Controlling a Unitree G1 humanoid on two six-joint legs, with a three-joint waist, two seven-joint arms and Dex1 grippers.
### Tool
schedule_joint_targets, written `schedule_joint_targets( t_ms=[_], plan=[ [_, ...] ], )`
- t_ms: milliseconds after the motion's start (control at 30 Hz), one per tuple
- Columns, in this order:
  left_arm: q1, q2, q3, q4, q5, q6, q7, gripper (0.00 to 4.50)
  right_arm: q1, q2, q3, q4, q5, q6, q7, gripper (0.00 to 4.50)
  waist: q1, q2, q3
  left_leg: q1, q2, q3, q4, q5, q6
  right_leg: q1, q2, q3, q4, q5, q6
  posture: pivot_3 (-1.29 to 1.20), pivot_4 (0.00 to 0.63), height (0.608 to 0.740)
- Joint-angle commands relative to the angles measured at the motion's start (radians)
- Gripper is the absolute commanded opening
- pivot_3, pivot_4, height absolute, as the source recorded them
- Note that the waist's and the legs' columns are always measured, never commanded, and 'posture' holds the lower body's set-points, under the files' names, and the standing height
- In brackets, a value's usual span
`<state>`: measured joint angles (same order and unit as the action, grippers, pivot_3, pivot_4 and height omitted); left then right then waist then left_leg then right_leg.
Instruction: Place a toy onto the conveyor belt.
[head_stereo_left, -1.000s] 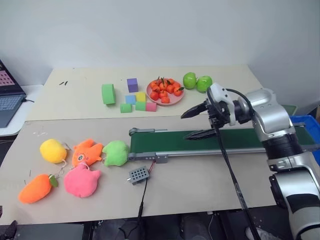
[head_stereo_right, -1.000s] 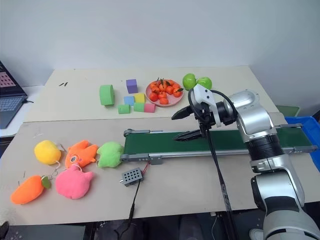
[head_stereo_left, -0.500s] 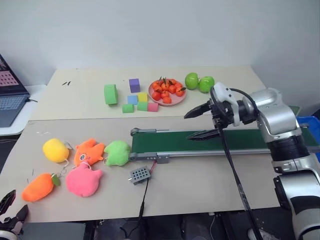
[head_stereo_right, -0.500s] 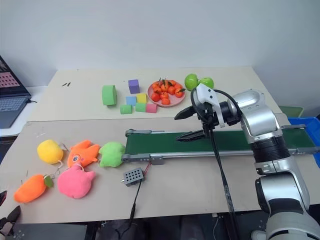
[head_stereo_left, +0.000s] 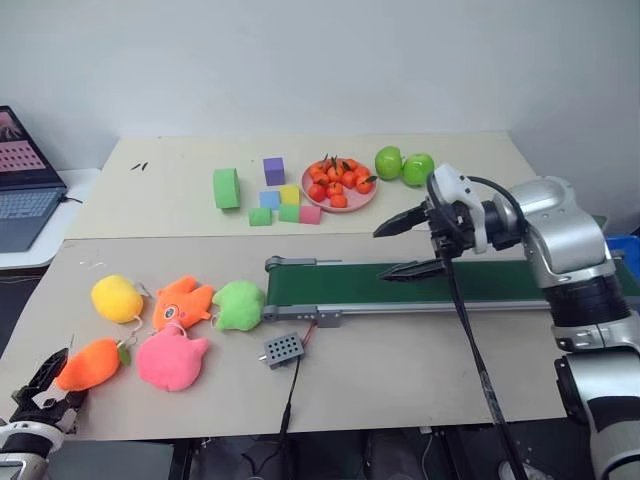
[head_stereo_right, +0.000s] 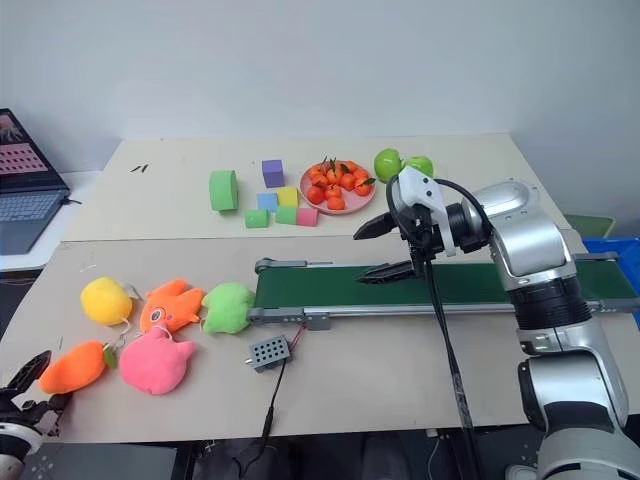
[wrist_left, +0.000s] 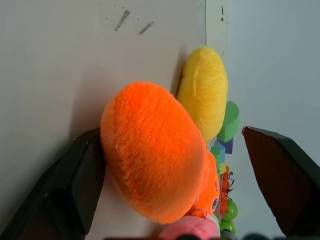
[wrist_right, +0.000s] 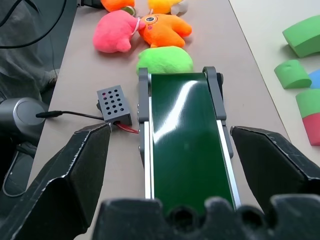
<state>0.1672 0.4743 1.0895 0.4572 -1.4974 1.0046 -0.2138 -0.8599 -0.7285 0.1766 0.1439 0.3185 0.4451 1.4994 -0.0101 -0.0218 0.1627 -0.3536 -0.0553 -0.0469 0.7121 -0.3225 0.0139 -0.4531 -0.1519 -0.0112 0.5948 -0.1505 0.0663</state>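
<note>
The toy, an orange carrot plush (head_stereo_left: 88, 364) with a green top, lies at the near left corner of the table. My left gripper (head_stereo_left: 45, 385) is open just to the near left of it, and in the left wrist view the carrot's (wrist_left: 155, 150) blunt end sits between the spread fingers (wrist_left: 75, 185). The dark-green conveyor belt (head_stereo_left: 330, 283) in its silver frame runs from mid-table off to the right. Above the belt (wrist_right: 185, 145), my right gripper (head_stereo_left: 381, 253) hovers open and empty, pointing left.
Yellow (head_stereo_left: 116, 298), finned orange (head_stereo_left: 182, 303), green (head_stereo_left: 239, 305) and pink (head_stereo_left: 172, 360) plushes crowd around the carrot. A grey control box (head_stereo_left: 281, 348) is wired to the belt. Foam blocks (head_stereo_left: 270, 195), a plate of small oranges (head_stereo_left: 338, 185), green apples (head_stereo_left: 403, 165) and a laptop (head_stereo_left: 25, 180) lie farther back.
My left gripper has come up into view at the lower left and moved forward to the carrot, fingers open. The right gripper has stayed over the belt. The camera shifted slightly.
</note>
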Motion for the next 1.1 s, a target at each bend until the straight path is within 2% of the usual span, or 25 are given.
schedule_joint_targets(
  t_ms=[33, 100, 267, 400, 467, 533, 700, 800, 933, 1000, 1100],
  plan=[
    [0.012, -0.017, -0.028, 0.013, 0.02, 0.002, 0.003, 4.21, 0.0, -0.024, -0.039, -0.039, 0.021, 0.007, -0.01, 4.5, 0.0, 0.0, 0.0, 0.0, 0.0, 0.0, 0.0, 0.0, 0.0, 0.0, 0.0, 0.0, 0.0, 0.0, 0.0, 0.0, 0.15, 0.739],
    [0.012, -0.019, -0.027, 0.018, 0.02, -0.002, -0.002, 3.83, 0.003, -0.027, -0.039, -0.041, 0.022, 0.005, -0.013, 4.5, 0.0, 0.0, 0.0, 0.0, 0.0, 0.0, 0.0, 0.0, 0.0, 0.0, 0.0, 0.0, 0.0, 0.0, 0.0, 0.0, 0.15, 0.739],
    [0.015, -0.014, -0.021, 0.034, 0.016, -0.009, -0.016, 1.83, 0.004, -0.03, -0.034, -0.039, 0.023, 0.001, -0.019, 4.5, -0.003, 0.0, 0.0, 0.0, 0.0, 0.0, 0.0, 0.0, 0.0, 0.0, 0.0, 0.0, 0.0, 0.0, 0.0, 0.0, 0.15, 0.739],
    [0.053, -0.029, -0.002, -0.005, -0.022, 0.009, -0.029, 0.45, 0.007, -0.033, -0.031, -0.04, 0.021, -0.002, -0.023, 4.5, -0.004, 0.0, 0.0, 0.0, 0.0, 0.0, 0.0, 0.0, 0.0, 0.0, 0.0, 0.0, 0.0, 0.0, 0.0, 0.0, 0.15, 0.739],
    [0.09, -0.049, 0.024, -0.041, -0.061, 0.01, -0.04, 0.02, 0.014, -0.036, -0.03, -0.04, 0.02, -0.006, -0.021, 4.5, -0.009, 0.0, 0.0, 0.0, 0.0, 0.0, 0.0, 0.0, 0.0, 0.0, 0.0, 0.0, 0.0, 0.0, 0.0, 0.0, 0.15, 0.739],
    [0.11, -0.067, 0.041, -0.073, -0.089, -0.005, -0.039, 0.02, 0.018, -0.035, -0.027, -0.039, 0.018, -0.01, -0.021, 4.5, -0.015, -0.001, 0.0, 0.0, 0.001, 0.001, 0.0, -0.001, 0.001, -0.001, 0.0, 0.001, -0.001, 0.0, 0.0, 0.0, 0.15, 0.739],
    [0.208, -0.17, 0.111, -0.348, -0.195, -0.097, -0.045, 0.02, 0.019, -0.023, -0.029, -0.03, 0.025, -0.007, -0.032, 4.5, -0.013, -0.003, 0.0, -0.001, 0.003, 0.001, 0.0, -0.002, 0.001, -0.001, 0.0, 0.001, -0.001, 0.0, 0.0, 0.0, 0.15, 0.739],
    [0.188, -0.176, 0.152, -0.476, -0.28, -0.204, 0.01, 0.02, 0.012, -0.007, -0.019, -0.004, 0.017, -0.026, -0.033, 4.5, -0.002, -0.004, 0.0, 0.0, 0.004, 0.001, 0.0, -0.004, 0.004, -0.001, 0.0, 0.001, -0.001, 0.0, 0.0, 0.0, 0.15, 0.739],
    [0.083, -0.061, 0.152, -0.623, -0.382, -0.314, 0.098, 0.02, -0.005, 0.018, -0.008, 0.023, 0.012, -0.04, -0.024, 4.5, 0.012, -0.004, 0.001, 0.0, 0.003, -0.001, 0.0, -0.003, 0.004, 0.0, 0.0, -0.001, -0.001, 0.001, -0.002, 0.0, 0.15, 0.739],
    [0.022, 0.02, 0.102, -0.69, -0.373, -0.34, 0.14, 0.02, -0.012, 0.028, -0.005, 0.035, 0.01, -0.048, -0.022, 4.5, 0.014, -0.005, 0.001, 0.0, 0.002, -0.001, 0.001, -0.001, -0.001, 0.001, 0.001, -0.001, -0.001, 0.001, -0.003, 0.0, 0.15, 0.739],
    [-0.092, 0.143, -0.014, -0.803, -0.259, -0.376, 0.128, 0.02, -0.013, 0.039, -0.002, 0.041, 0.006, -0.054, -0.026, 4.5, 0.013, -0.005, 0.001, 0.0, 0.001, -0.001, 0.001, 0.0, -0.002, 0.002, 0.002, -0.001, -0.001, 0.001, -0.003, 0.0, 0.15, 0.739]
  ],
)
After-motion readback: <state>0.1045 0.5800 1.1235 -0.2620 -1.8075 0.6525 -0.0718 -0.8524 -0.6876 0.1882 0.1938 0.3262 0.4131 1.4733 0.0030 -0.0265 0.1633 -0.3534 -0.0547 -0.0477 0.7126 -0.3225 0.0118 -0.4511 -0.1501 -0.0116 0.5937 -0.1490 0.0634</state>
